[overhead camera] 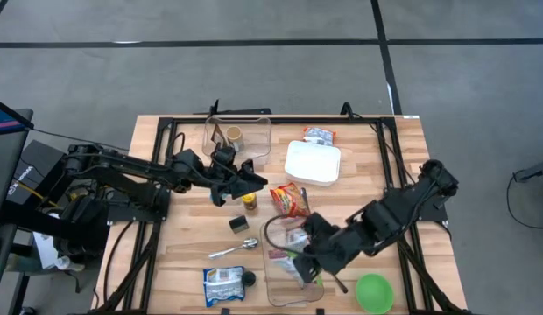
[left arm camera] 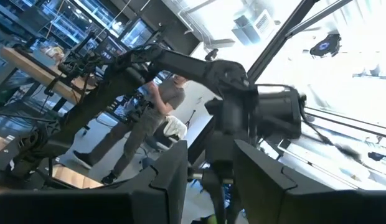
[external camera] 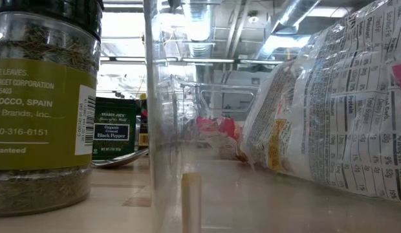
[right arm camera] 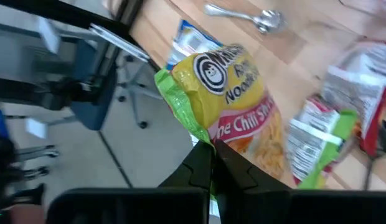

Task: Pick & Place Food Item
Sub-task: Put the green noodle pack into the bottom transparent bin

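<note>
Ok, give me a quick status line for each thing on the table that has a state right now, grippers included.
Right gripper: shut on the noodle packet.
Noodle packet: held off the table, over the near clear bin.
Near clear bin: upright, open-topped, packets inside.
Far clear bin: upright, cup inside.
Left gripper: raised over the table middle, holding nothing.
White container: open.
Spoon: flat on table.
Green bowl: upright, empty.

A yellow, red and green noodle packet is seen; a green bowl and white box are shown.
</note>
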`<move>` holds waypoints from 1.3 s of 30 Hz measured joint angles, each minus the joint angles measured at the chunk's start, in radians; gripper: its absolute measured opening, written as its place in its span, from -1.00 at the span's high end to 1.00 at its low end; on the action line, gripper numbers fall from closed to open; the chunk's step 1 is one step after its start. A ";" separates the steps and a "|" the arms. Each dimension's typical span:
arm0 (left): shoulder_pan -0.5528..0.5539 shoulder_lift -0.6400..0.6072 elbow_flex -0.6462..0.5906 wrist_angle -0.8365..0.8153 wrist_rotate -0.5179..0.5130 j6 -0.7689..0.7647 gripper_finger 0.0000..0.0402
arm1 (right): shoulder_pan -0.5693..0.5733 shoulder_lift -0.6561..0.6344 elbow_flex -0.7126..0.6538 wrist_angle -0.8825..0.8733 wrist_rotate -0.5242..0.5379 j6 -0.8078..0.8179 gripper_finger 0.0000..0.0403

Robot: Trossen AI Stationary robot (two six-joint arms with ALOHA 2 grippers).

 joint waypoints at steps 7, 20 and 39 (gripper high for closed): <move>0.000 0.000 0.000 -0.025 -0.002 0.000 0.42 | 0.046 0.092 -0.001 0.038 -0.027 0.008 1.00; 0.000 0.001 -0.001 -0.052 -0.003 0.000 0.42 | 0.069 0.171 -0.001 0.024 0.013 0.233 0.99; -0.003 0.001 -0.001 -0.052 -0.003 -0.001 0.42 | 0.009 0.222 -0.002 0.016 -0.052 0.606 0.99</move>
